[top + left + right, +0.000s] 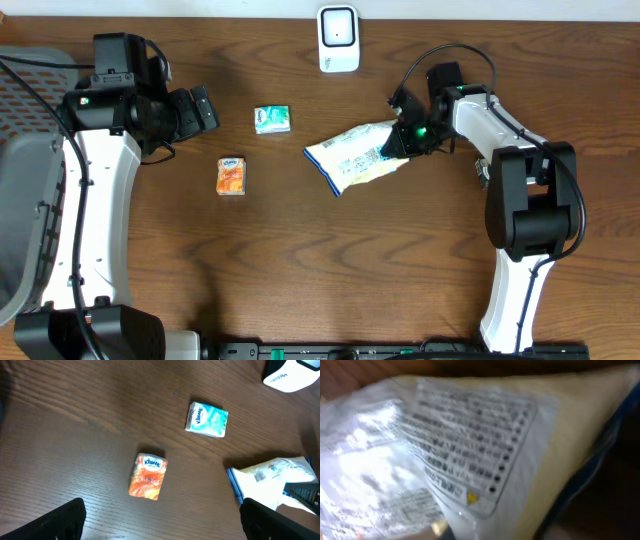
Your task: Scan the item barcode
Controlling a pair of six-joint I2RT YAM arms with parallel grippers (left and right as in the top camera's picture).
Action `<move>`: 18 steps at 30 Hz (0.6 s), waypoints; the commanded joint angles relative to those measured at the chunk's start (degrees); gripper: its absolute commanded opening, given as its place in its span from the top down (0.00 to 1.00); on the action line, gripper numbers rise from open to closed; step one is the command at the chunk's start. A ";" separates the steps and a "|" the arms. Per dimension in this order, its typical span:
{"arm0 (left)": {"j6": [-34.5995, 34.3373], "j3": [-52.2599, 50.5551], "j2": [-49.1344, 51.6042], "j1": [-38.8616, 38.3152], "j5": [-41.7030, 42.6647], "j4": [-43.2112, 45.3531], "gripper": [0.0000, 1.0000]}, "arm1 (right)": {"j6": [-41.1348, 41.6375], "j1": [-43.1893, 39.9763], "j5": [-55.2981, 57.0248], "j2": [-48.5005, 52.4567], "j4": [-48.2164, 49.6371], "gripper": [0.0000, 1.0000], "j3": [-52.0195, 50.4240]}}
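Here, seen from overhead, is a wooden table with two robot arms. The right gripper sits at one end of a crinkled snack bag, its dark tip overlapping the bag's edge. The jaws themselves are hidden, so I cannot tell whether they are clamped on it. The rest of the bag stretches away ahead of those jaws. A white barcode scanner stands well apart from them, ahead and off to one side. The left gripper hangs over bare wood, with a green tissue pack near, ahead of its jaws, and an orange tissue pack near, off to one side.

In the left wrist view, two dark fingers stand at the bottom corners, jaws wide with nothing between them. The orange pack lies just ahead of the gap, the green one farther ahead, the bag off to the side.

In the right wrist view, the bag fills the frame, very close to the jaws. A white printed label faces the camera. Its print is blurred, and no barcode can be picked out.

The step in hand looks like letting go of the bag on the table. Done well, the jaws free the bag's end, opening far enough that the slick film cannot catch. The retreat should leave the bag lying still on the table.
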 commanded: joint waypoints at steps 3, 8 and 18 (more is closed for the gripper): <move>0.74 -0.13 0.33 0.09 -0.39 -0.09 0.02 | 4.13 -1.01 -0.37 0.59 -3.76 0.52 3.15; 0.76 -0.13 0.33 0.09 -0.39 -0.09 0.02 | 13.27 -1.42 -1.99 -0.37 -8.09 0.31 10.19; 0.74 -0.13 0.33 0.09 -0.39 -0.09 0.02 | 27.28 0.44 0.70 2.47 0.24 0.27 10.34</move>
